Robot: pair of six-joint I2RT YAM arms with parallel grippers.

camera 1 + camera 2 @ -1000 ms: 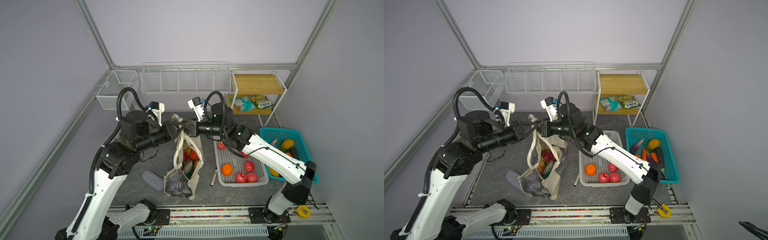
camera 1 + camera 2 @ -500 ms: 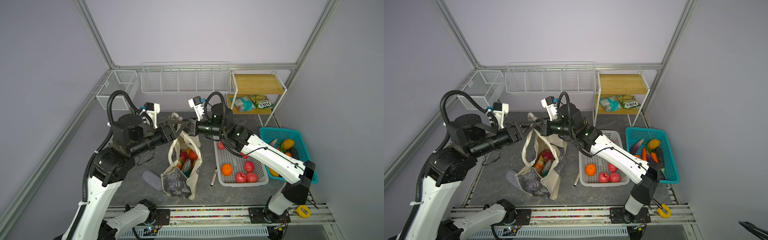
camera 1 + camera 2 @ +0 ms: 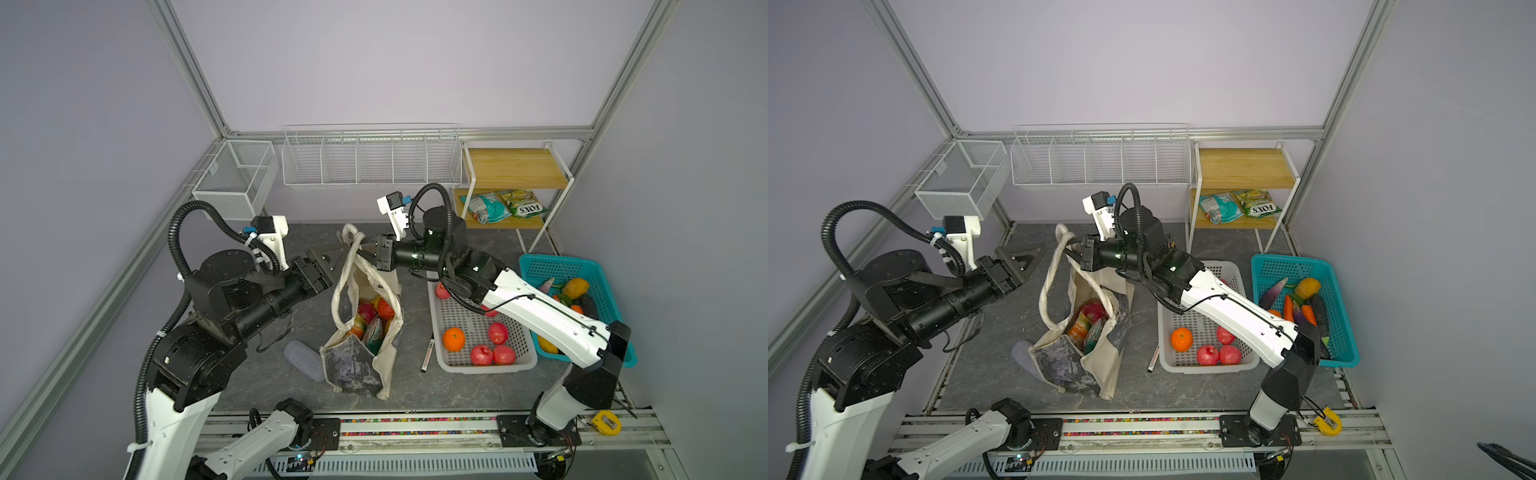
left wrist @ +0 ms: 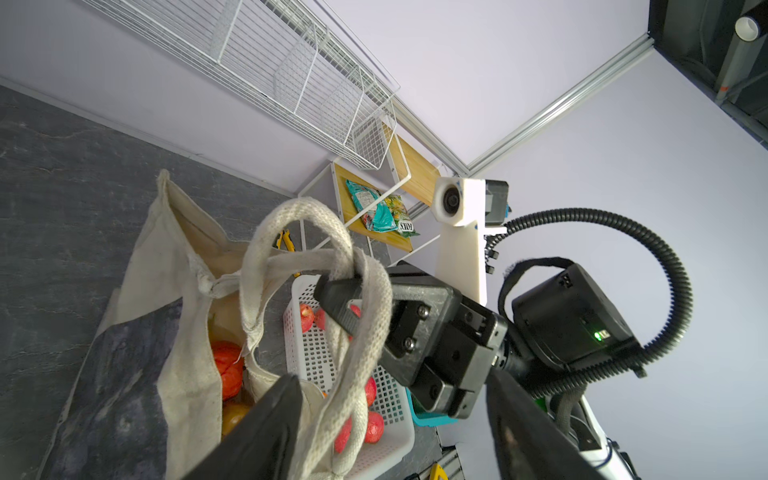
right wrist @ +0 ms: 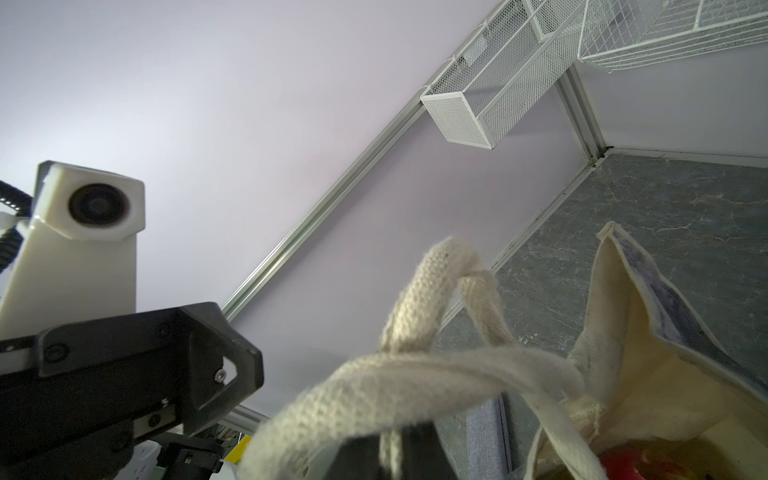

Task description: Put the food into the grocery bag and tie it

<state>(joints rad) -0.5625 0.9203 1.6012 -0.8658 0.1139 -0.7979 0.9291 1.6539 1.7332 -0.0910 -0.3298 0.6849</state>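
I see right gripper (image 3: 368,249) pinching the bag (image 3: 349,365) strap (image 3: 352,245); left gripper (image 3: 328,259) jaws spread, empty, just beside.

We see the grocery bag (image 3: 353,368) upright on the counter (image 3: 419,390), mouth open, grey panel front. It stands below the right pincer (image 3: 363,248), which pinches its crossed cream handles (image 3: 351,266). The food (image 3: 371,316), red, orange and yellow fruit plus packets, sits inside. The left pincer (image 3: 328,259) gapes beside the handles, clear of them.
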